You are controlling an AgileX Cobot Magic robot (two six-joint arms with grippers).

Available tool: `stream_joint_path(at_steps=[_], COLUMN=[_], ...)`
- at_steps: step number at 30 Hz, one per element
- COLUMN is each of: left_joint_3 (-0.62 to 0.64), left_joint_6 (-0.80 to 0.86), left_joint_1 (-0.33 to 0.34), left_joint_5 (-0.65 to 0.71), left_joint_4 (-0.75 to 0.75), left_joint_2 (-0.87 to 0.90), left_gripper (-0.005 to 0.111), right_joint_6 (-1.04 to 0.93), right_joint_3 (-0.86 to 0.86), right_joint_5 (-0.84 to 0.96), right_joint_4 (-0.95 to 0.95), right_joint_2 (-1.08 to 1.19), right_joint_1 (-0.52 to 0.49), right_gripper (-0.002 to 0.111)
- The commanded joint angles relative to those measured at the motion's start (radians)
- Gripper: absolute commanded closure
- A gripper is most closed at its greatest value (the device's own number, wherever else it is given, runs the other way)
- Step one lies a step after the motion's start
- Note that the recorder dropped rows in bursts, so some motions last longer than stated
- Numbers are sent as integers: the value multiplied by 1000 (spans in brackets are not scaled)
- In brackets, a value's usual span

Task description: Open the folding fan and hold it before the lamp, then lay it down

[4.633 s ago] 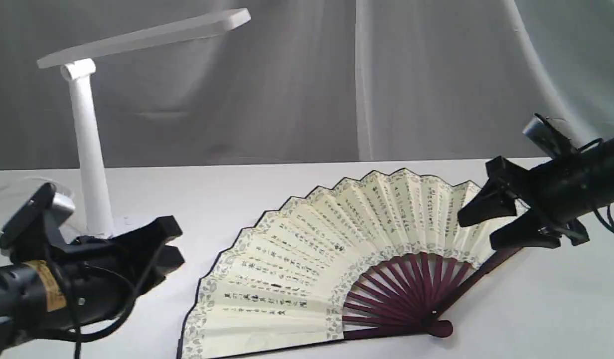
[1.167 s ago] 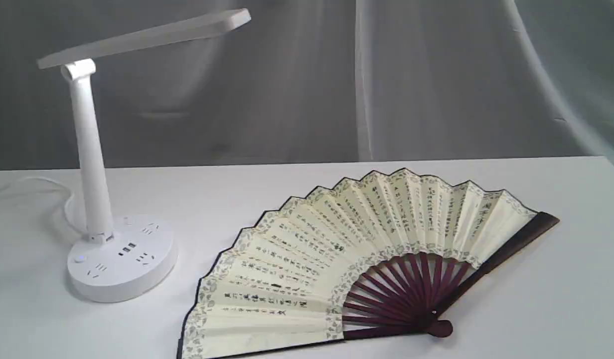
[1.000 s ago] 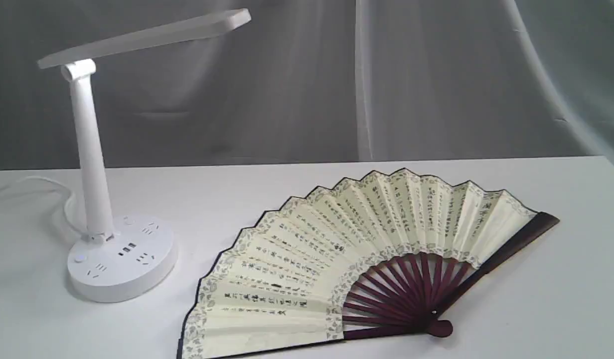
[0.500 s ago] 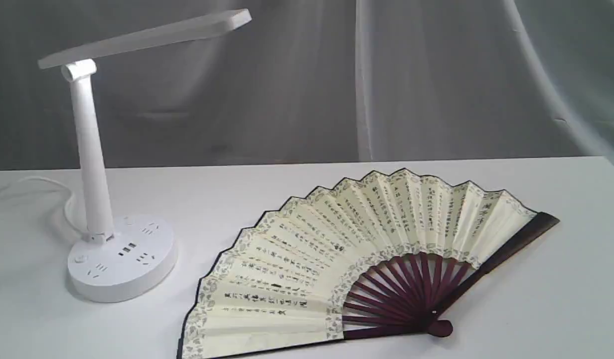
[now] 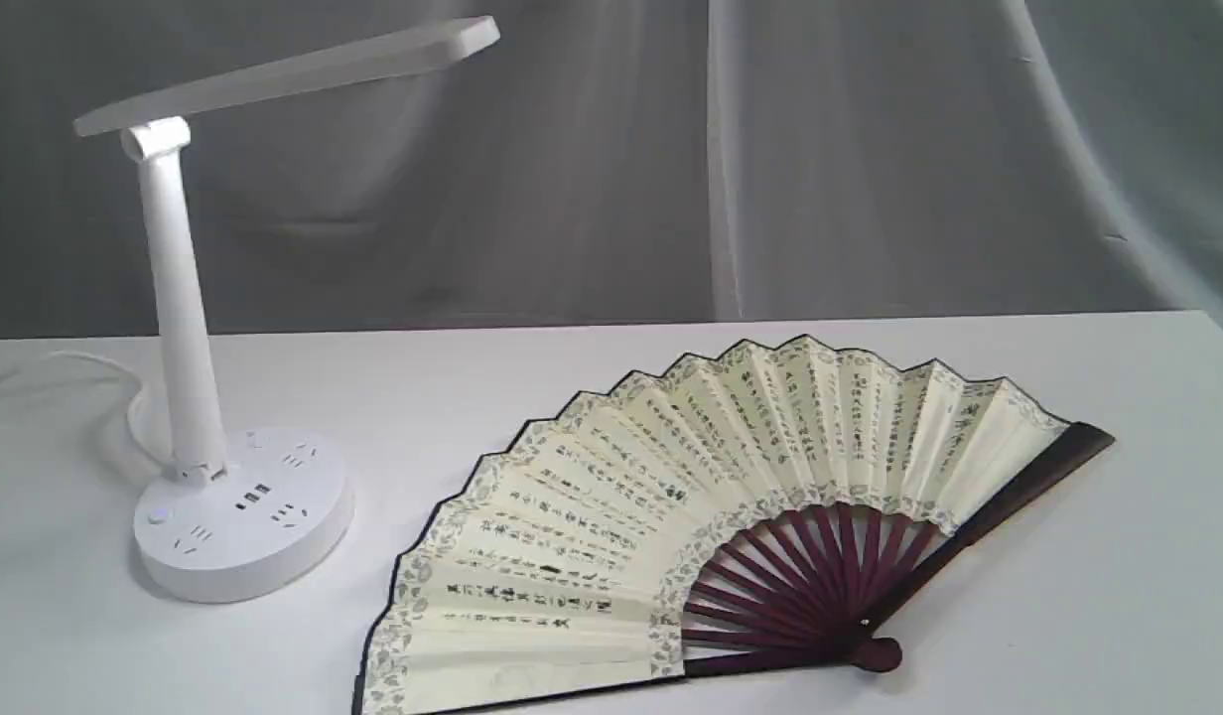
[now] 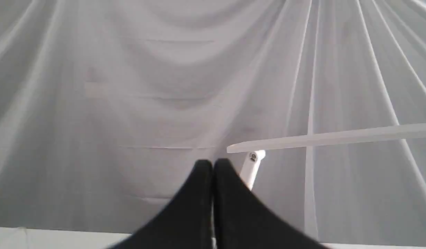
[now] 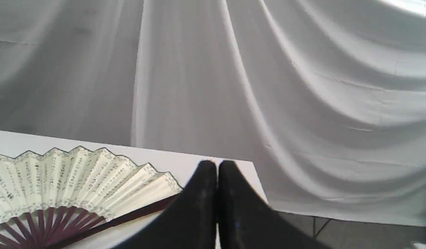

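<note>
Exterior view shows the folding fan spread open flat on the worktop, the lamp standing apart to its left, while the left gripper and right gripper, seen only by wrist cameras, have jaws apparently clenched together.

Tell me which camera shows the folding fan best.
The exterior view: nearly the whole folding fan lies spread open, leaf, ribs and pivot visible. The right wrist view catches only part of it; the left wrist view shows none of it.

One folding fan, one lamp, two tools: left tool, right tool.
</note>
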Motion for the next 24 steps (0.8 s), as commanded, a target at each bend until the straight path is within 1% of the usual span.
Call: stream_joint_path(at_steps=[1, 4, 5, 7, 11, 16, 20, 22, 24], left_joint_3=[110, 204, 235, 299, 413, 537, 594, 598, 598], left_joint_6=[2, 0, -2, -2, -2, -2, -2, 1, 1], left_joint_1=[1, 1, 1, 1, 1, 1, 1, 1, 1], left_joint_5=[-127, -188, -215, -272, -391, -570, -585, -585, -550], left_joint_4=[3, -1, -1, -1, -1, -1, -1, -1, -1], left_joint_2=[-2, -2, -2, -2, -2, -2, -2, -2, -2], left_gripper=[107, 107, 107, 107, 107, 107, 107, 107, 107], right_joint_6=[86, 203, 212, 212, 216, 237, 237, 232, 232], right_joint_3=[109, 218, 265, 338, 445, 549, 644, 699, 717], right_joint_5=[-120, -229, -285, -342, -384, -552, -697, -795, -901], right_joint_4=[-20, -82, -112, -169, -165, -106, -100, -100, -100], right_joint_2=[-2, -2, -2, -2, -2, -2, -2, -2, -2], right_joint_1=[-6, -6, -6, -6, -6, -6, -6, -6, -6], right_gripper=[108, 108, 108, 108, 108, 108, 108, 108, 108])
